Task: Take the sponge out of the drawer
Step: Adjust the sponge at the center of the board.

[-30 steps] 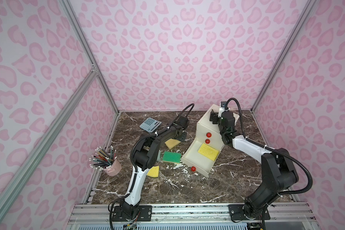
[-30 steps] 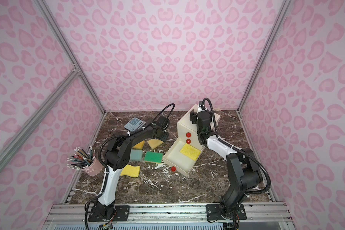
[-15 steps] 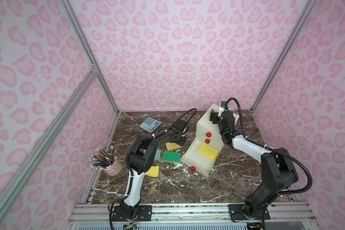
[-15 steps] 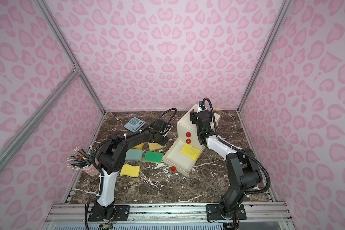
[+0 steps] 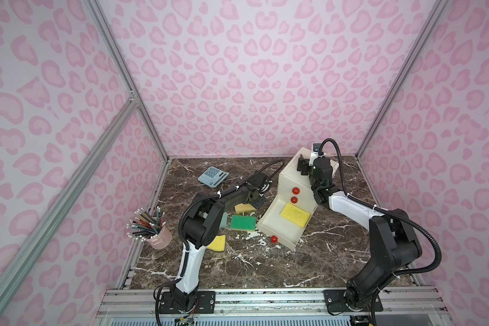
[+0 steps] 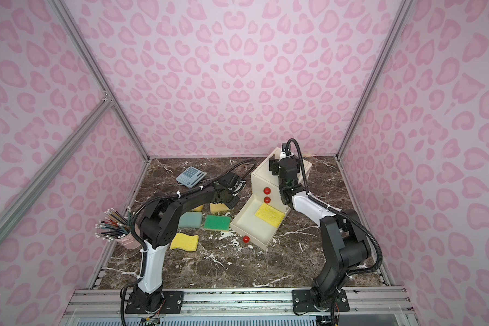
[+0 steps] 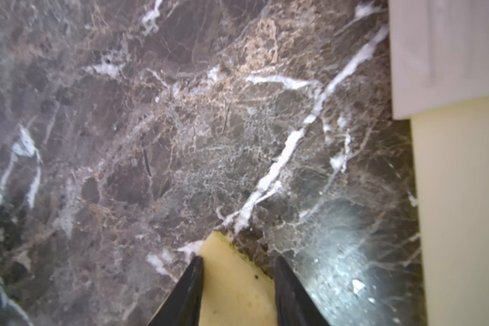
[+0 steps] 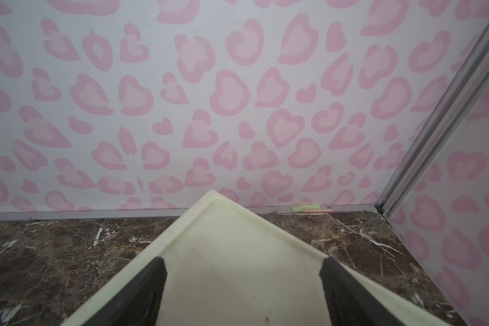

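Left gripper [image 7: 238,259] pinched pale sponge [image 7: 232,293] (yellow sponge [image 5: 295,215] lies flat, textured).

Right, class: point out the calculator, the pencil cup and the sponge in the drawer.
Calculator [image 5: 211,176]: in a top view, on its keypad.
Pencil cup [image 5: 162,239]: in a top view, on its pink wall.
Drawer sponge [image 5: 295,215]: in a top view, on its yellow top.

The sponge [image 5: 295,215] lies in the drawer [image 5: 277,229] (before its cabinet [image 5: 287,180]), the calculator [image 5: 212,177] behind and left.
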